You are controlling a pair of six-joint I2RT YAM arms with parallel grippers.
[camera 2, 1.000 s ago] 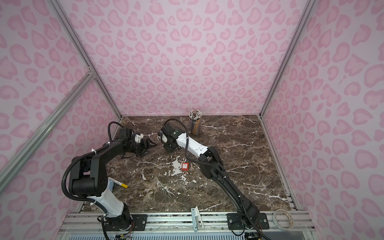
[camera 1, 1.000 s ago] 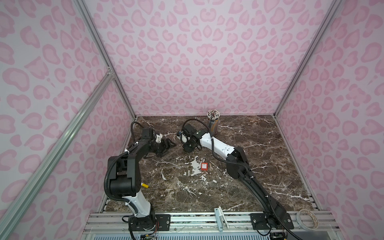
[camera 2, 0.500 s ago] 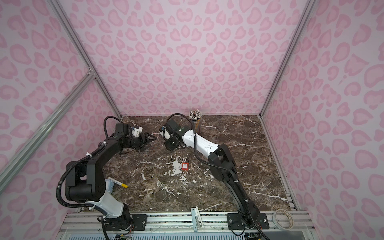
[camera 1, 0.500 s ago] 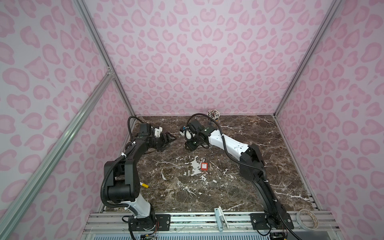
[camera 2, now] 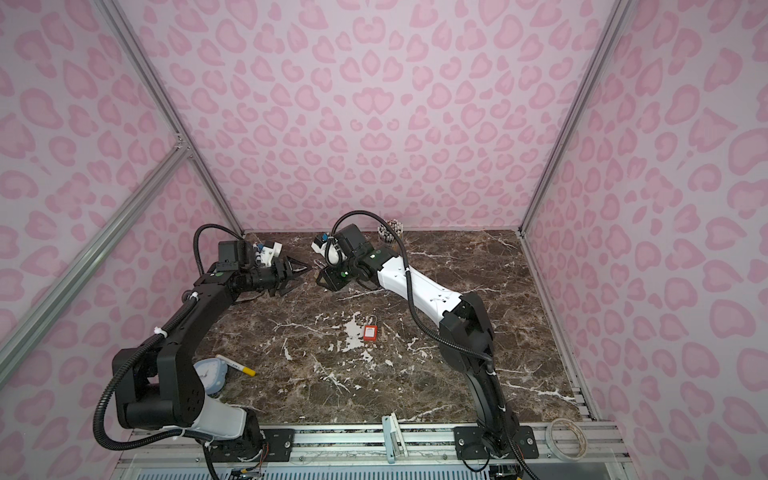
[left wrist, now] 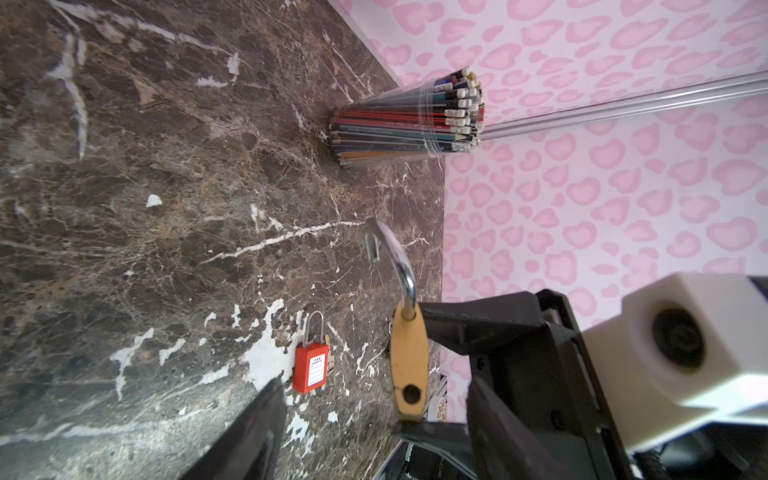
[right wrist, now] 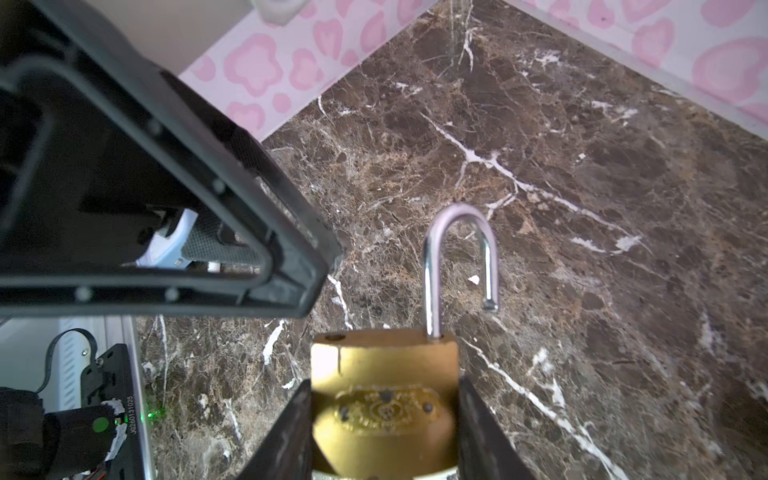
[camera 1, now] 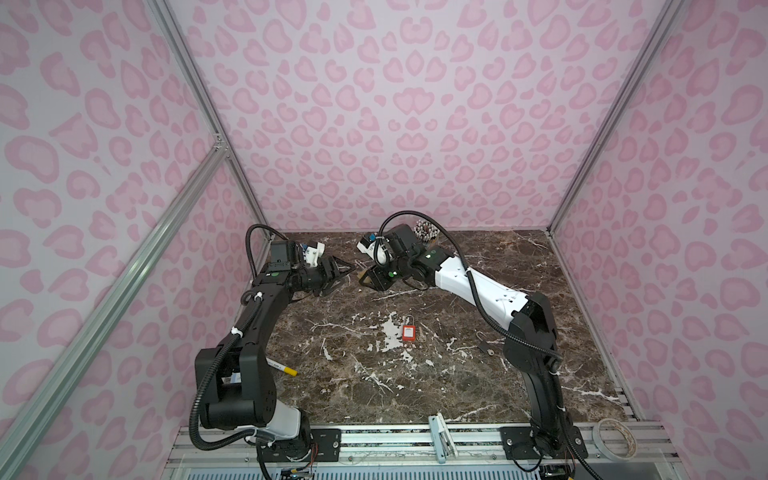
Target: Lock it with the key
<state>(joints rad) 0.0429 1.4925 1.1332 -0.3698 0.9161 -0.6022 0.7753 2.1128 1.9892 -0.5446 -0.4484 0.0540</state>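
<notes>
Pink leopard-spotted walls are set around a dark marble table (camera 1: pixel 415 386). A roll of tape (camera 1: pixel 616 439) is left just off the marble at the front right corner. Nearest on the marble, a yellow-capped marker (camera 1: pixel 281 367) is seen at the left side. Farther in, around the middle, a red padlock (camera 1: pixel 409 332) is laid flat with its shackle apparently closed. A small pale metal piece (camera 1: pixel 422 335), possibly a key, is found just beside it. A small dark lock-like object (camera 1: pixel 483 345) is placed to the right of these, and its details cannot be made out.

Toward the back, the brass padlock (left wrist: pixel 409 353) is held above the table by the right gripper (right wrist: pixel 385 384), whose fingers are clamped on the sides of the body. Its shackle (right wrist: pixel 430 270) is swung out, with the free end clear of its hole. The left gripper (camera 1: pixel 347 277) is poised just beside it, with jaws spread and nothing between them. Behind both, a cup of pencils (left wrist: pixel 409 120) is stood near the back wall.

The task is judged to be partly done. The lock has been lifted and presented, but the shackle is not yet turned back and pressed home. No key is seen in either gripper, and the keyhole is hidden.
</notes>
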